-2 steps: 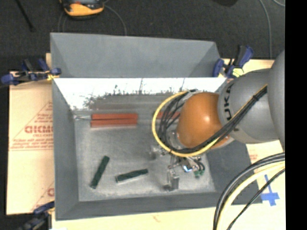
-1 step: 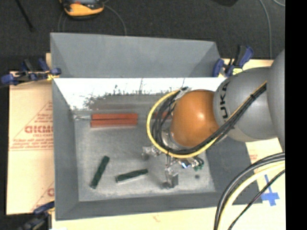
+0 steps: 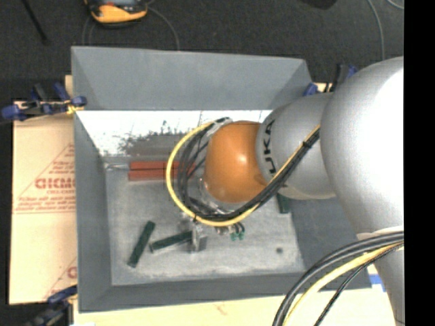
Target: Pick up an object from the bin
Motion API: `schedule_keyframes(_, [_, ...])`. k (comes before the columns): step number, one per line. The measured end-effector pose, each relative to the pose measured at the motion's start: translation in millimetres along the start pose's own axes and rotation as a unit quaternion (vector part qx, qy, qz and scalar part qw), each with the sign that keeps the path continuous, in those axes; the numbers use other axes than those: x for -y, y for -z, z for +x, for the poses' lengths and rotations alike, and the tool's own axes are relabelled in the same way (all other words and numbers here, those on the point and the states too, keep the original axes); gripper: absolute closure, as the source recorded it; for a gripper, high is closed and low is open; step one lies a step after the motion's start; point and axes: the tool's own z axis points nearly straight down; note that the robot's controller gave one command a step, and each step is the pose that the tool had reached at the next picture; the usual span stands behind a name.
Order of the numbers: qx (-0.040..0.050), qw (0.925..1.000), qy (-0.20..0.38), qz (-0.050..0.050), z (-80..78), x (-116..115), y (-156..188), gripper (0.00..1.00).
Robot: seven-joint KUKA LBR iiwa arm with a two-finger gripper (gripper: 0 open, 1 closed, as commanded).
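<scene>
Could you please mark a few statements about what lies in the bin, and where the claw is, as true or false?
1. A reddish-brown bar lies by the back wall of the bin. True.
2. The claw is over the bin's front left corner. False: it is near the middle of the floor, at the right end of a dark green bar.
3. A tilted dark green bar lies left of that one. True.
4. The reddish-brown bar lies across both green bars. False: it lies apart from them, nearer the back.
</scene>
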Motion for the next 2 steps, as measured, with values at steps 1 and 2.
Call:
schedule_keyframes(1, [0.0,1.0,0.0,0.0,0.0,0.1,0.0,1.0])
schedule_keyframes(2, [0.0015,0.9812,0.193,0.001,-15.6,0.9,119.5,1.0])
